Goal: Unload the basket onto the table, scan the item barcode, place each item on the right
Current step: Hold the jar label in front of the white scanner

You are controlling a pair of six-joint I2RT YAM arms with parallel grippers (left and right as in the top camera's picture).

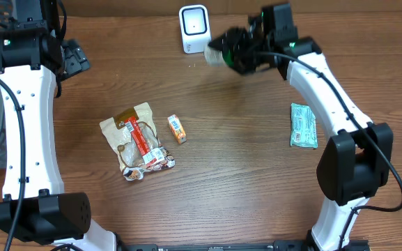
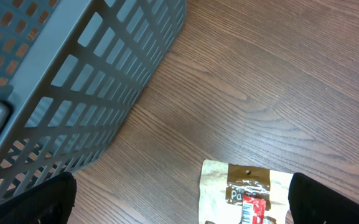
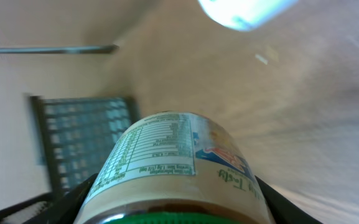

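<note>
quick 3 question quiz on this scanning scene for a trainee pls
1. Which item does the right gripper hold near the white box-shaped scanner? A) green-lidded labelled jar B) small orange box C) teal flat packet
2. True or false: the left arm's jaws are shut on the tan pouch with a red label.
3. Fill in: the grey slatted plastic basket sits on the robot's ____ side.
Key: 1 A; 2 false; 3 left.
</note>
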